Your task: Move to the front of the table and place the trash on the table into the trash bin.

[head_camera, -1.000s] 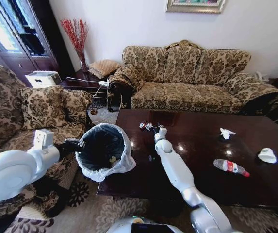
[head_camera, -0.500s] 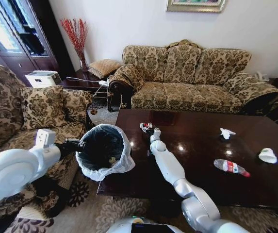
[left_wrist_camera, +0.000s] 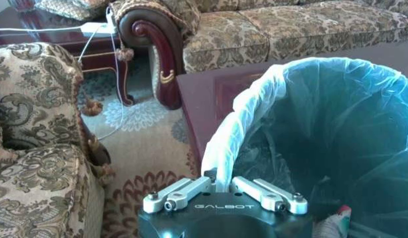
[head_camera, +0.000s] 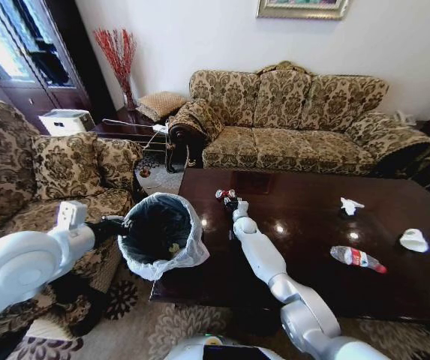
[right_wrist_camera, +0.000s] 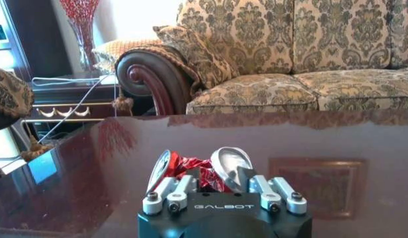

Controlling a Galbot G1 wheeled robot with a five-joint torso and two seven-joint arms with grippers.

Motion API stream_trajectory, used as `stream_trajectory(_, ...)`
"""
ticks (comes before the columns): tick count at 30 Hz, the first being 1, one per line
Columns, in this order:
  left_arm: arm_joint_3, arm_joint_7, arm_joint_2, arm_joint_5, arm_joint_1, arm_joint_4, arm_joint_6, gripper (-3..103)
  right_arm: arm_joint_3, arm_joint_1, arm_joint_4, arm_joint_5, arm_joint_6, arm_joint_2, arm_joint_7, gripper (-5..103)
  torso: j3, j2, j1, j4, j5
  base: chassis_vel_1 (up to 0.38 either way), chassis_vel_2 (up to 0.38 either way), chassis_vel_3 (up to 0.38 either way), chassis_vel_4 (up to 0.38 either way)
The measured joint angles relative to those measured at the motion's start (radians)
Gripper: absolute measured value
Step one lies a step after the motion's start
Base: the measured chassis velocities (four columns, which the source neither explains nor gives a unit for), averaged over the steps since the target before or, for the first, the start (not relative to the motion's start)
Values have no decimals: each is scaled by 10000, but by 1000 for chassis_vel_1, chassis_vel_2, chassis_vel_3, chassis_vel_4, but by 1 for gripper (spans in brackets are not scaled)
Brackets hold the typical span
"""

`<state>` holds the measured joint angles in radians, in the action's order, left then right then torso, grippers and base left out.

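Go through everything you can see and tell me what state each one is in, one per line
Left tool: shut on the liner rim of the round black mesh trash bin.
Right tool: closing on a crushed red drink can at the dark wood table.
Clear plastic bottle with red label: lying on its side on the table.
Two crumpled white tissues: lying loose on the table.

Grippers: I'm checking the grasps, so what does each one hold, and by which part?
The left gripper pinches the trash bin by its bag-lined rim. The right gripper is closing on a crushed red drink can on the table, the can between its fingers.
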<state>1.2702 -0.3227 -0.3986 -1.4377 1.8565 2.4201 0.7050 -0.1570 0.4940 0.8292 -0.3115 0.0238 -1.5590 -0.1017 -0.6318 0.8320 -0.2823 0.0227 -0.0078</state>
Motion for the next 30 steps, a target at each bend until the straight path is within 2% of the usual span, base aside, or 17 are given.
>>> stream_trajectory(1,-4,1,-14,12,3,6,-5,0,0,6,24,0,-47,11,0,26,0,0,0,0,0,0,0,0,0)
stream_trajectory(6,-12,5,-33,23,7,17,-11,0,6,72,122,-1,-114,84,2,15,2,1,1,-1,0,0,0,0,0)
stream_trajectory(9,-13,8,-39,25,18,45,-12,0,1,168,262,-16,-141,144,1,3,2,1,1,0,0,0,0,0,0)
stream_trajectory(22,112,15,-82,26,106,172,-18,0,-3,804,1622,-398,-302,576,-113,2,-2,0,-1,-2,2,0,0,0,0)
stream_trajectory(25,246,16,-104,26,217,173,-4,0,8,1745,4261,-888,130,1094,58,2,-1,0,-1,2,1,0,0,0,0)
stream_trajectory(26,246,16,-104,26,217,173,-4,0,8,1745,4261,-888,130,1094,58,2,-1,0,-1,2,1,0,0,0,0)
stream_trajectory(29,258,7,8,2,264,81,31,0,34,2790,7218,-1336,337,1671,507,2,0,0,1,-2,1,0,0,0,0)
stream_trajectory(30,258,7,8,2,264,81,31,0,34,2790,7218,-1336,337,1671,507,2,0,0,1,-2,1,0,0,0,0)
